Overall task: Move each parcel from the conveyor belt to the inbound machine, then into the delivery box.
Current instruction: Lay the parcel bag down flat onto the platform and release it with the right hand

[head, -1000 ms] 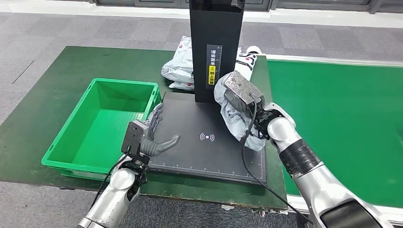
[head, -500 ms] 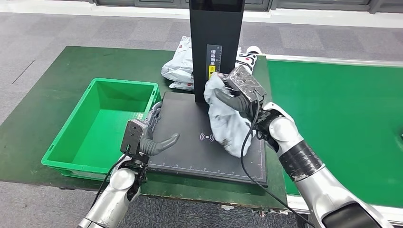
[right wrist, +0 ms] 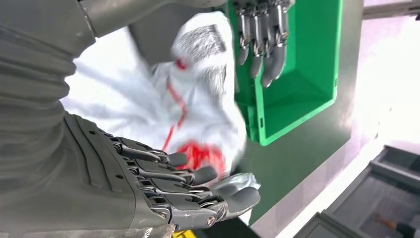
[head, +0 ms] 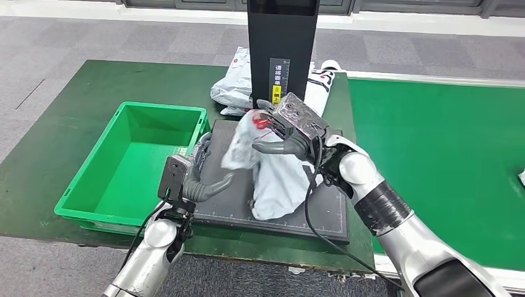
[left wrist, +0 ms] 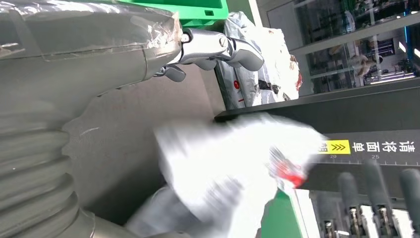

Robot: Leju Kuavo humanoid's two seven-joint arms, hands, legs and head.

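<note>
Dark scanner platform (head: pixel 235 198) carries my right hand (head: pixel 288 127) gripping a grey parcel (head: pixel 278 176), blurred in both wrist views; left hand (head: pixel 197 179) waits open, holding nothing

Parcel (left wrist: pixel 233 173) motion-blurred in left wrist view; label print unreadable; scanner tower (head: pixel 283 55) top cut off.

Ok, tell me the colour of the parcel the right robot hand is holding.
Light grey-white with red markings on the parcel; the right wrist view shows it best.
</note>
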